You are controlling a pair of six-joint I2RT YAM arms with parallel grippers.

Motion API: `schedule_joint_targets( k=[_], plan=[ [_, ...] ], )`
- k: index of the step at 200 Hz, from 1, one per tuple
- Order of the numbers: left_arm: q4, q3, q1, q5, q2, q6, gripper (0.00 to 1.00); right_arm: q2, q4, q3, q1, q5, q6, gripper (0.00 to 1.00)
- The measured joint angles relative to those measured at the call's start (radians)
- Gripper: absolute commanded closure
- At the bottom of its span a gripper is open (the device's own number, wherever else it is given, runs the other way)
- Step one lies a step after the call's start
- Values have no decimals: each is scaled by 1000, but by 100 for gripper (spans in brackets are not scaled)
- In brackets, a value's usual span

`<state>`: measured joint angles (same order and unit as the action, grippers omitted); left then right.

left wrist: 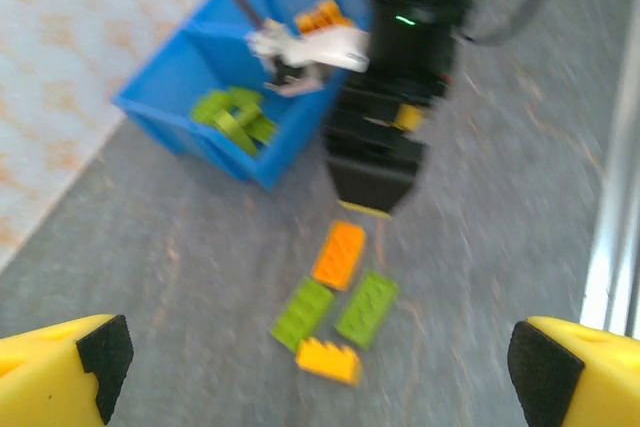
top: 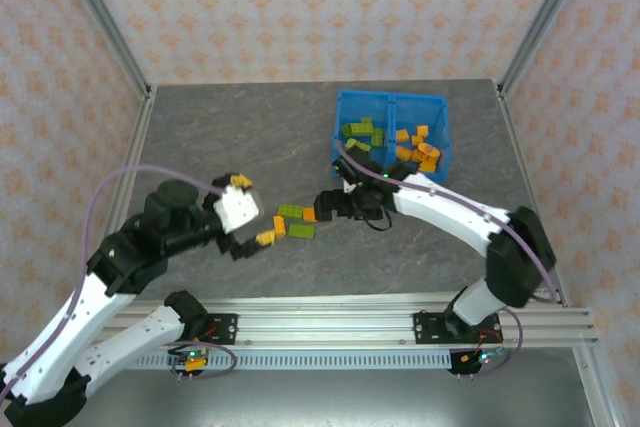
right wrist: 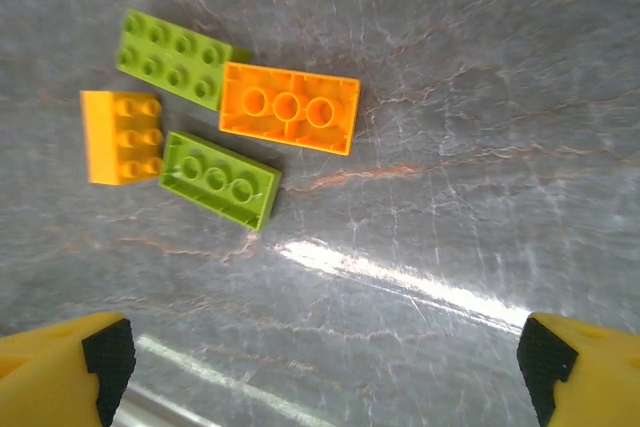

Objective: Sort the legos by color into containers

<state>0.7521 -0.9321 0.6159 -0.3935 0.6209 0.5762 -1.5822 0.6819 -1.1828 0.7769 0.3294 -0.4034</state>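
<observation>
Walls (top: 300, 7) papered in a pale pink pattern close in a gray marbled table (top: 220, 127), with metal posts (top: 105, 17) at the far corners. A blue bin (top: 390, 95) sits at the far right of the table, split by a middle wall into two parts. Its left part holds the green bricks (top: 360, 132). Its right part holds the orange bricks (top: 418, 145).

Four loose bricks lie in a tight cluster near the middle of the table, nearer than the bin and to its left. In the right wrist view they are:
- a green brick with eight studs (right wrist: 175, 59)
- an orange brick (right wrist: 289, 108) touching it, showing three round rings
- a second green brick (right wrist: 220, 179) just below, also showing three rings
- a yellow-orange brick (right wrist: 122, 136) beside both green ones

The left gripper (top: 253, 209) is just left of the cluster. Its yellow fingertips (left wrist: 60, 367) are spread wide, at the two lower corners of its own view, with nothing between them.

The right gripper (top: 322, 203) is just right of the cluster, between it and the bin. Its fingertips (right wrist: 70, 362) are also spread wide and hold nothing. The cluster lies ahead of them, toward the left of that view.

The left wrist view is blurred. In it the right gripper's dark body is just beyond the loose bricks, with the bin behind it.
</observation>
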Motion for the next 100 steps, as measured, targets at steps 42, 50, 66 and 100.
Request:
schedule_joint_targets(
  k=[42, 50, 66, 100],
  plan=[
    [69, 190, 6, -100, -186, 161, 0, -196, -61, -73, 29, -3, 16, 1],
    [69, 208, 6, -104, -189, 174, 0, -225, -72, -89, 30, -8, 16, 1],
    [69, 235, 6, -108, -187, 191, 0, -279, -90, -122, 29, -9, 15, 1],
    [63, 260, 6, -120, -184, 211, 0, -357, -125, -158, 32, -12, 12, 5]
  ],
)
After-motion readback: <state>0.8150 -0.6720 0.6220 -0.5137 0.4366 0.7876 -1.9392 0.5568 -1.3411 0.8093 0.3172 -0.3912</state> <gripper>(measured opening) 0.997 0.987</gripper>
